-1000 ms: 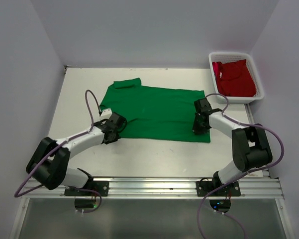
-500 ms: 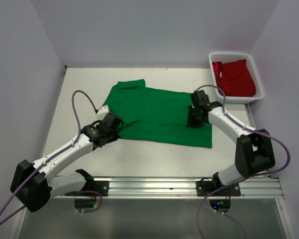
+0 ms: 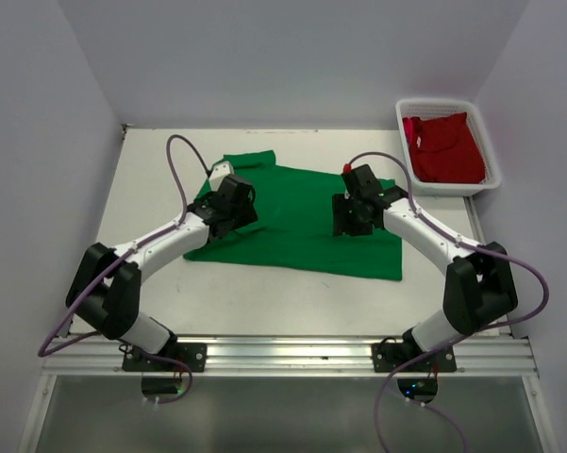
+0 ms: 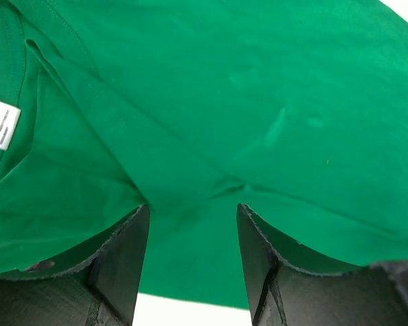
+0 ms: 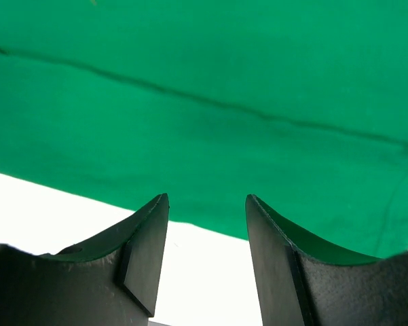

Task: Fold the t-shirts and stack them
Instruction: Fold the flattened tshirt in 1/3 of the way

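The green t-shirt (image 3: 295,236) lies spread flat on the white table (image 3: 264,307), collar end to the left. My left gripper (image 3: 234,204) hovers over its left part, open, with only cloth (image 4: 210,102) below the fingers and nothing between them (image 4: 193,219). A white neck label (image 4: 0,123) shows at the left of that view. My right gripper (image 3: 350,214) is open over the shirt's right part, its fingertips (image 5: 207,204) above the hem of the cloth (image 5: 204,102) and bare table. The red t-shirt (image 3: 445,146) lies bunched in the basket.
The white mesh basket (image 3: 491,151) stands at the back right corner, near the right wall. Walls close in the table on the left, back and right. An aluminium rail (image 3: 292,351) carrying both arm bases runs along the near edge.
Both grippers moved away from the near edge and inward over the green t-shirt, then opened and let go of the cloth. The shirt's right side now lies slightly closer to the near edge.
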You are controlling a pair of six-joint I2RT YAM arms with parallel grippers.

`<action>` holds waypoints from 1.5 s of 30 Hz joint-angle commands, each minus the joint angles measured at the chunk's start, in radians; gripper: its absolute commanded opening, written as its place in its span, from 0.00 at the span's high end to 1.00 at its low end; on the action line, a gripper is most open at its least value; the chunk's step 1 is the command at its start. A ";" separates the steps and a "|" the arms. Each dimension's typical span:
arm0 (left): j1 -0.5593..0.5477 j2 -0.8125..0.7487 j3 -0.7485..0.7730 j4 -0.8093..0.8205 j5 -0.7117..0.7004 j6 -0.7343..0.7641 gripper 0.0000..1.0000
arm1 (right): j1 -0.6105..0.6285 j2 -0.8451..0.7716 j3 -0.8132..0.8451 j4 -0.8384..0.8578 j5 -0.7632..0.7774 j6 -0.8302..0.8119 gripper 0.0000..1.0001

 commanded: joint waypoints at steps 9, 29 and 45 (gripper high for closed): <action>0.029 0.094 0.063 0.011 0.016 -0.208 0.45 | 0.000 -0.101 -0.044 -0.048 0.056 -0.012 0.47; 0.031 0.124 0.020 -0.110 -0.009 -0.511 0.53 | 0.000 -0.086 -0.060 -0.050 0.093 -0.001 0.49; 0.032 0.186 0.026 -0.120 -0.013 -0.541 0.56 | 0.000 -0.081 -0.060 -0.053 0.110 0.002 0.50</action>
